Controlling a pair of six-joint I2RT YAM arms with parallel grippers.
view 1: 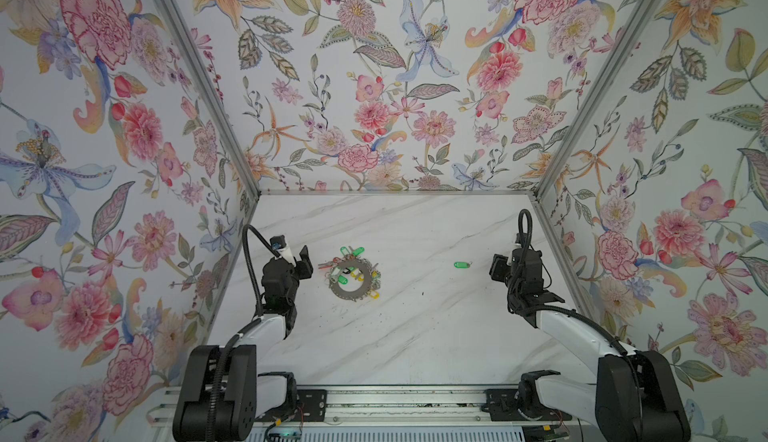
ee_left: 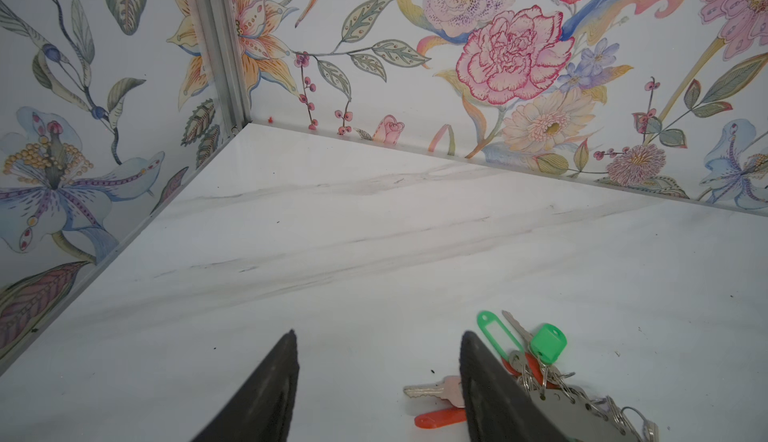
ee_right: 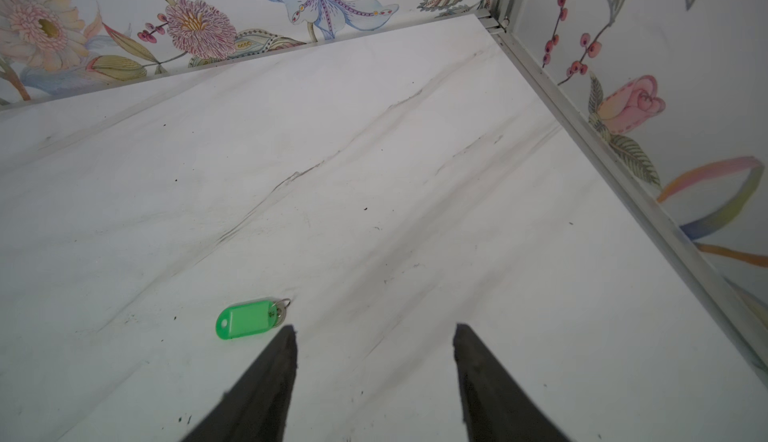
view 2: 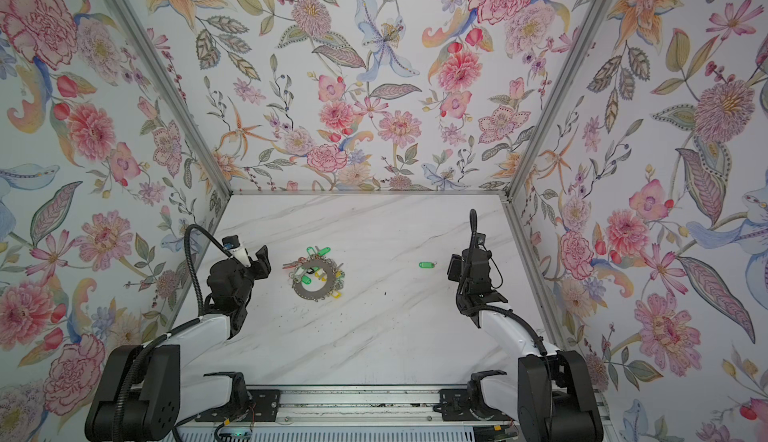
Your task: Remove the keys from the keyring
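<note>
The keyring [view 1: 346, 293] [view 2: 308, 291], a flat grey disc with a wide hole, lies on the marble table left of centre. The keys [view 1: 348, 251] [view 2: 312, 251] with green, yellow and red tags crowd its rim. My left gripper [view 1: 308, 262] [ee_left: 378, 332] stands open just left of the disc, with nothing between its fingers. In the left wrist view one finger [ee_left: 486, 381] covers part of a silver key [ee_left: 432, 390], a red tag [ee_left: 438, 418] and the keyring [ee_left: 577, 402]. A lone green key [view 1: 461, 264] [ee_right: 245, 320] tag lies apart, beside my open, empty right gripper [view 1: 496, 268] [ee_right: 374, 327].
Floral walls with metal corner posts [view 1: 552, 157] close in the table on three sides. A metal rail [view 1: 374, 402] carrying both arm bases runs along the front edge. Dark specks [view 1: 370, 315] dot the marble in front of the disc.
</note>
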